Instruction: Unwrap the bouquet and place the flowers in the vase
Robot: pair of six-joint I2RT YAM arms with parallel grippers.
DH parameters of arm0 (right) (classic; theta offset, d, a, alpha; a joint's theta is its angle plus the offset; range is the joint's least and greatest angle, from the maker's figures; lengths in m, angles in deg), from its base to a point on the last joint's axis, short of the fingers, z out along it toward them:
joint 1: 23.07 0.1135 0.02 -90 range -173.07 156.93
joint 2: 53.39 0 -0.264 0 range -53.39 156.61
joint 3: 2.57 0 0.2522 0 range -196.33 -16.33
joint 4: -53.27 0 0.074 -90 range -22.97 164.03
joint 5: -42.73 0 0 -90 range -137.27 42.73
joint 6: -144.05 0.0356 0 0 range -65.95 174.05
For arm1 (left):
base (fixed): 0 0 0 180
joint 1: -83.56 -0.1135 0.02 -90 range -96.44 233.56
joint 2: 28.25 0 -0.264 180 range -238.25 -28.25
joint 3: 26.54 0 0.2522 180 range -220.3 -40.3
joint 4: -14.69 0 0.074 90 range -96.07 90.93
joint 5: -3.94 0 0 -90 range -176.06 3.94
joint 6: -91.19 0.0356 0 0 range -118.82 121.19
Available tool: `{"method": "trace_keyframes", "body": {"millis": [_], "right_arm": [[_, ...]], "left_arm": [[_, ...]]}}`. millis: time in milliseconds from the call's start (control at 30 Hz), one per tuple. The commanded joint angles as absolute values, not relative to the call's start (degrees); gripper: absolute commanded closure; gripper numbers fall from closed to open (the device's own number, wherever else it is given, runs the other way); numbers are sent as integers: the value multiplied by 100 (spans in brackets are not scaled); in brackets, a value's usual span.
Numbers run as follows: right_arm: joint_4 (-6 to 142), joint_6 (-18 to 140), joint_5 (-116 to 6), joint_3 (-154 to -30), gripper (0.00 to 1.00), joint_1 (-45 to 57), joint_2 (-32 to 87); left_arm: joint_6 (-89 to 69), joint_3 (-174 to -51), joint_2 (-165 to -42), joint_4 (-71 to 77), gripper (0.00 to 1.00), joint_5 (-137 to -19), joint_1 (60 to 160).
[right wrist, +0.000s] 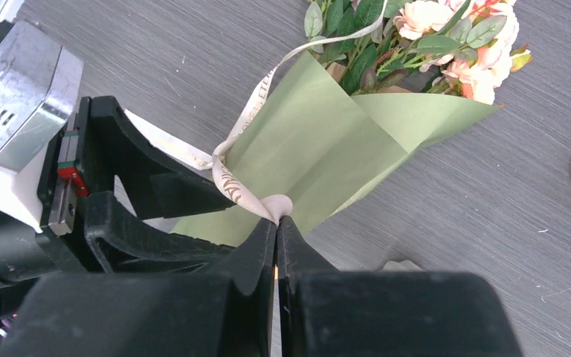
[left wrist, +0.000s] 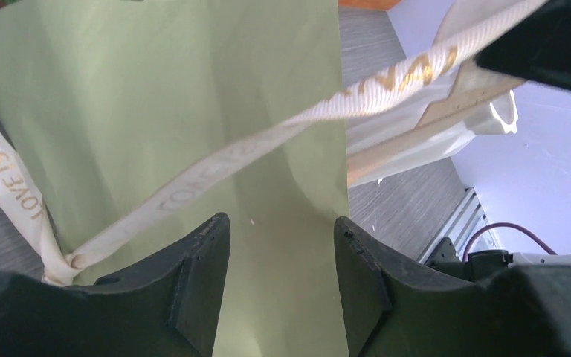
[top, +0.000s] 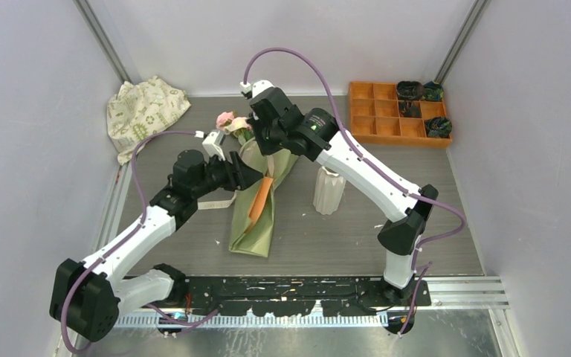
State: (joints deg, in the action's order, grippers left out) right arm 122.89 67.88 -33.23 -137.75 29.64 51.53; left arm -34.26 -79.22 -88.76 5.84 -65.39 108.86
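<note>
The bouquet [top: 256,216] lies on the table, an olive-green paper cone with orange showing inside. Its pink flowers [top: 230,121] point to the back. A cream ribbon [left wrist: 215,167] runs taut across the paper [left wrist: 156,89]. My right gripper [right wrist: 276,217] is shut on this ribbon well above the paper [right wrist: 320,149], near the flowers [right wrist: 446,22]. My left gripper [left wrist: 282,223] hovers open over the paper's middle with nothing between its fingers, seen from above at the left gripper [top: 256,177]. The white ribbed vase [top: 328,190] stands upright to the right of the bouquet.
A cream patterned cloth [top: 145,111] is bunched at the back left corner. An orange compartment tray [top: 386,115] with dark items sits at the back right. Loose ribbon [top: 215,202] trails on the table by the left arm. Grey walls close in on both sides.
</note>
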Motion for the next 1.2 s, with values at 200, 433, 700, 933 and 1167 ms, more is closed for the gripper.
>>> {"method": "trace_keyframes", "body": {"millis": [200,433,700,933,1167], "right_arm": [[12239,6797,-3327,-13986,93,2975,4727],[12199,6796,-3325,-13718,93,2976,4412],[12186,6804,-3156,-12914,93,2969,3914],[12096,6863,-3070,-12255,93,2895,3665],[12061,6808,-3146,-12232,93,2702,3671]], "left_arm": [[-3021,-8457,-9648,526,46,-7388,10860],[-2996,-9159,-10362,-5,42,-9086,10853],[-2582,-10830,-11194,-826,35,-10343,10700],[-2588,-11870,-11520,-858,34,-10097,10317],[-2496,-12200,-11328,-682,27,-10087,10221]]}}
